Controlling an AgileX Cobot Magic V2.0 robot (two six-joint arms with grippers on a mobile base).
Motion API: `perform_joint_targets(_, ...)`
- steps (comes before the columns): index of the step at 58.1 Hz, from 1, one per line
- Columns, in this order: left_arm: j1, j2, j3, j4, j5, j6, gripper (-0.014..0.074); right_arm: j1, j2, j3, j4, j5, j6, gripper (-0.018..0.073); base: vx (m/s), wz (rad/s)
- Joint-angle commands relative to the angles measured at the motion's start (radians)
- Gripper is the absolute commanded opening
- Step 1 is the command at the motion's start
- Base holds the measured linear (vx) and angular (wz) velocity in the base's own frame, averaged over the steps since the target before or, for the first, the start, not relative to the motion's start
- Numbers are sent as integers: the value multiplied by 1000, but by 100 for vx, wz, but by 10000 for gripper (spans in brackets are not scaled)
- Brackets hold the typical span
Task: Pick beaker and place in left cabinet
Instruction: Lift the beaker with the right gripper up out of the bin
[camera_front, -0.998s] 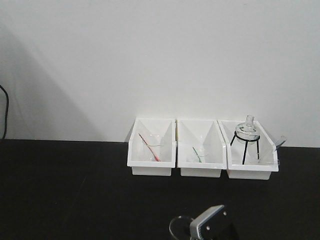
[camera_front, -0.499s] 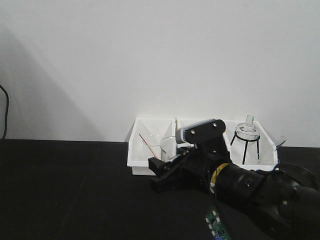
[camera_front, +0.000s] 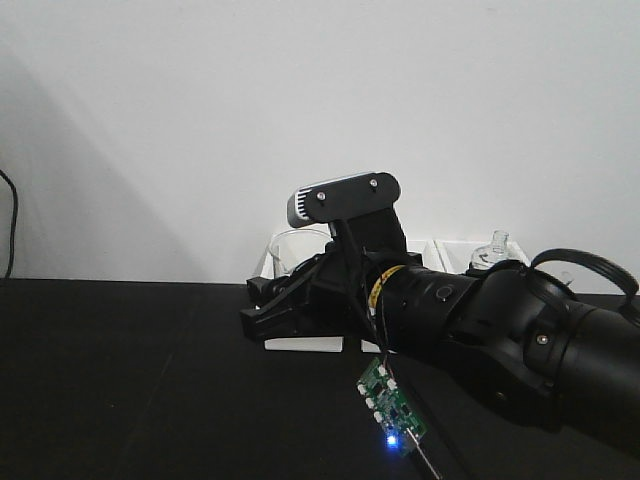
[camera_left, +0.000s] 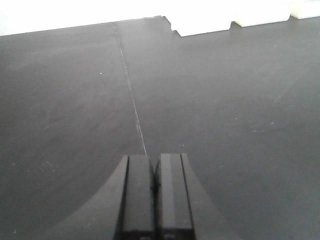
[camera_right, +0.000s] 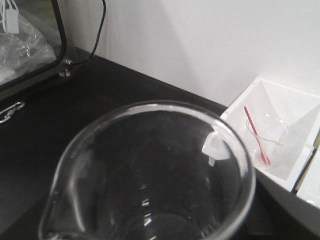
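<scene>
The beaker (camera_right: 145, 175) is clear glass with a pouring lip at the lower left, and it fills the lower half of the right wrist view. In the front view its rim (camera_front: 296, 248) stands above my right gripper (camera_front: 285, 300), which is shut on it and holds it up above the black table, in front of the left bin. The glass hides the right fingers in the wrist view. My left gripper (camera_left: 155, 172) is shut and empty over the bare black table (camera_left: 225, 110). The left cabinet shows at the upper left of the right wrist view.
White bins stand against the wall; the left one (camera_right: 295, 107) holds a small glass with a red stirrer (camera_right: 257, 135). A flask on a tripod (camera_front: 497, 248) shows behind my right arm. A black-framed unit with a plastic bag (camera_right: 30, 45) is at far left.
My right arm has risen from the bottom edge and moved up and left with the beaker. It now covers most of the bins.
</scene>
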Motion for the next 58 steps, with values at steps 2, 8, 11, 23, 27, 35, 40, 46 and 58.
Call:
perform_joint_targets(2, -6, -10, -19, -11, -82, -1, -6, 0, -43, -39, -6, -63, -4, 92, 0, 0)
perform_joint_targets(8, -6, -10, -19, -11, -82, -1, -6, 0, -42, -39, -6, -63, -4, 48, 0, 0)
perform_joint_targets(11, -6, -10, -19, -11, -82, -1, -6, 0, -42, -39, -6, -63, -4, 32, 0, 0)
perform_joint_targets(23, -6, -10, -19, -11, -82, -1, -6, 0, -42, -39, -6, -63, -4, 8, 0, 0)
perform_joint_targets(27, -6, -10, -19, -11, -82, -1, -6, 0, -42, -39, -6, -63, -4, 8, 0, 0)
perform_joint_targets(35, -6, -10, -19, -11, -82, -1, -6, 0, -42, -39, -6, -63, -4, 9, 0, 0)
perform_joint_targets(40, -6, -10, -19, -11, -82, -1, -6, 0, -42, -39, -6, -63, -4, 9, 0, 0)
perform_joint_targets(46, -6, -10, -19, -11, -82, -1, -6, 0, -42, -39, -6, -63, -4, 9, 0, 0)
perform_joint_targets(58, -6, -10, -19, -11, -82, -1, -6, 0, -42, -39, -6, -62, -4, 9, 0, 0)
